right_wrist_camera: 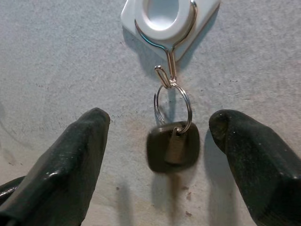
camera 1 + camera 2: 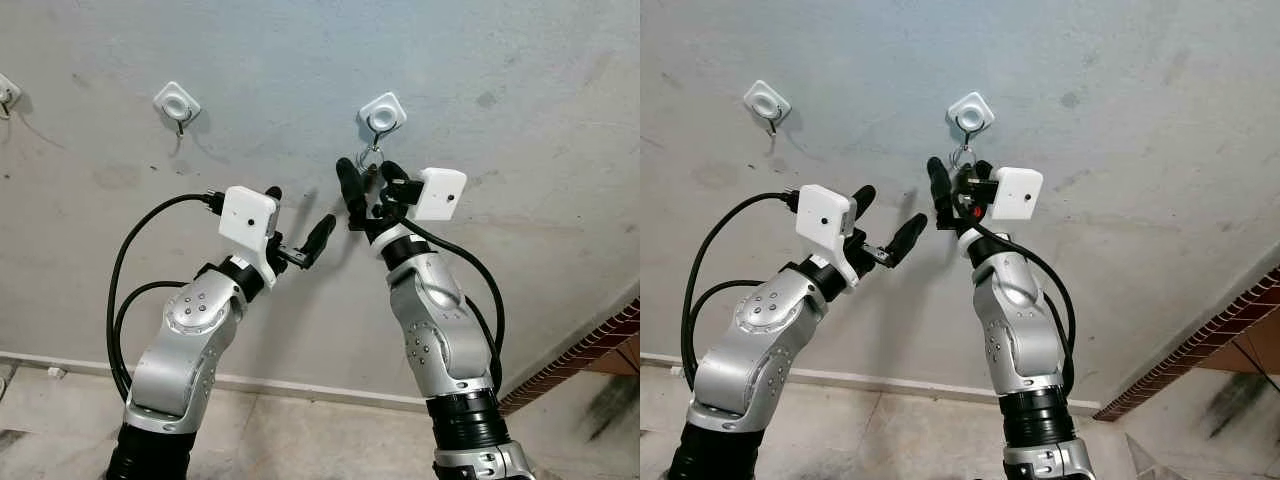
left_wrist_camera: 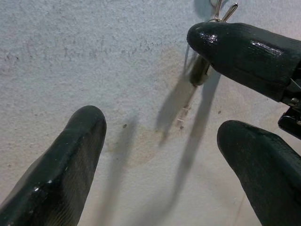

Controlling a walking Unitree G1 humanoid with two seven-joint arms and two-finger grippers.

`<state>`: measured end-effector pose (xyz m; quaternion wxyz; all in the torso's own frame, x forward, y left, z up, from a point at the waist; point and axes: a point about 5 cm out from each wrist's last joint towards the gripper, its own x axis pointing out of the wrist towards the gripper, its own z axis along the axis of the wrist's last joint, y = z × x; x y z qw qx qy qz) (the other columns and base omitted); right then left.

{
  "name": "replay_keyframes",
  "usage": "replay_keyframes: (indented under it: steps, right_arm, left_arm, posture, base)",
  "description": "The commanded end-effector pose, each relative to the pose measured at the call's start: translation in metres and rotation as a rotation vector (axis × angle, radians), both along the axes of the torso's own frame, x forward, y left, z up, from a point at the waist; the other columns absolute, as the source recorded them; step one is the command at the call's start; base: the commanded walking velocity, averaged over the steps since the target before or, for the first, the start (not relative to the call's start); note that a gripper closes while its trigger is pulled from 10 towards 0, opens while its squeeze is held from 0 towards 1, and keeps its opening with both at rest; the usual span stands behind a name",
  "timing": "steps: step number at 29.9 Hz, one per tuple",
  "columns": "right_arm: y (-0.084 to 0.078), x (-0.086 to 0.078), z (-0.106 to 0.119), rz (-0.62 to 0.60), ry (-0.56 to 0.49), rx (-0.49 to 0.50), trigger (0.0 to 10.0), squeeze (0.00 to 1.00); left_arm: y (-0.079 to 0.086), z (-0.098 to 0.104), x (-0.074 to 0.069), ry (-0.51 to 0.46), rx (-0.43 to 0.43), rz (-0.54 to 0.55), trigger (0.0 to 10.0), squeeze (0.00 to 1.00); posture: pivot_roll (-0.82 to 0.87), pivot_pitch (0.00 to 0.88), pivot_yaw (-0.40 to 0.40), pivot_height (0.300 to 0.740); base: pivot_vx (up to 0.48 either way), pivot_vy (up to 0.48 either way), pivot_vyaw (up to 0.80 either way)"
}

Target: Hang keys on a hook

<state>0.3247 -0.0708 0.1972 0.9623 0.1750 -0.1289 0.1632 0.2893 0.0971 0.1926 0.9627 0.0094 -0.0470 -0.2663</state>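
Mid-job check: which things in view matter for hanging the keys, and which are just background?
Job:
key on its ring
wall hook holding the ring
right gripper, open around the key

Background:
left gripper, open, beside it
second hook
brick edge

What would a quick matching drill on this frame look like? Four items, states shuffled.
Things:
1. key ring
2. right hand
3. left hand
4. far-left hook

States:
A. bare, nothing hanging on it
B. open, off to the side of the key, holding nothing
C. looped over the wire hook, carrying the dark key
D. open, a finger either side of the hanging key, not touching it

Pairs: 1-C, 2-D, 3-B, 4-A
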Motion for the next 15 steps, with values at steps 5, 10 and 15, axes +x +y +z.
replay_keyframes:
  steps: [5, 10, 15]
  right_arm:
    - [-0.01, 0.001, -0.011, -0.057, 0.044, -0.029, 10.0, 1.0]
    - [-0.01, -0.001, -0.012, -0.065, 0.031, -0.071, 10.0, 1.0]
    - [-0.022, -0.007, -0.023, -0.12, 0.061, -0.127, 10.0, 1.0]
  left_arm:
    - [-0.002, 0.002, 0.0, -0.01, 0.005, -0.007, 10.0, 0.0]
    - [-0.003, 0.004, 0.0, -0.024, 0.009, -0.018, 10.0, 0.0]
    - [-0.001, 0.004, 0.001, -0.039, 0.022, 0.004, 10.0, 0.0]
  posture:
    - [0.17, 0.079, -0.017, 0.74]
    - [0.17, 0.076, -0.017, 0.74]
    - [0.17, 0.075, -0.019, 0.74]
  base:
    - [0.0, 0.0, 0.0]
    - [0.0, 0.0, 0.0]
    - [0.0, 0.0, 0.0]
